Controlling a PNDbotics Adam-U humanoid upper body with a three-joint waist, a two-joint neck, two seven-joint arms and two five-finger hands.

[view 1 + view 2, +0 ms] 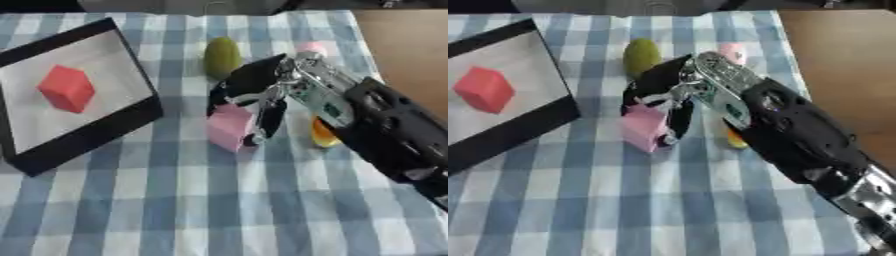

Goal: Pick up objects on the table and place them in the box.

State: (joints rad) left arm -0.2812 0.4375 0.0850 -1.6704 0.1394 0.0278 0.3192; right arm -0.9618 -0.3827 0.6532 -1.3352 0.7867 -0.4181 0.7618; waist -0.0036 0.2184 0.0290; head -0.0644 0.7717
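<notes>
Plainly, in the left eye view the right hand [249,102] had its fingers curled down round the pink block [229,127], thumb side and finger side bracketing the upper part of it, so the block was pinched from above while its base seemed to rest on the checked tablecloth [175,200]. That top-down grip looked suited to lifting it straight up and carrying it across to the box [83,95], which lay left of the block, tilted askew, with a red cube [66,87] already inside on its pale floor. Beyond the block stood a green rounded object [222,57]; just right of the block, half hidden by the wrist, showed something yellow-orange [324,135]; farther beyond, a small pale pink thing [311,47] peeped over the hand. Those three, by my reckoning, remained to be collected.

In the right eye view the box was cut off at the picture's edge, so less of its dark rim [527,122] showed. In exchange the forearm [798,135] appeared longer, down to a silver joint, and the bare wooden tabletop [842,60] right of the cloth was wider. The yellow-orange thing was more hidden here. The left hand appeared in neither view.
</notes>
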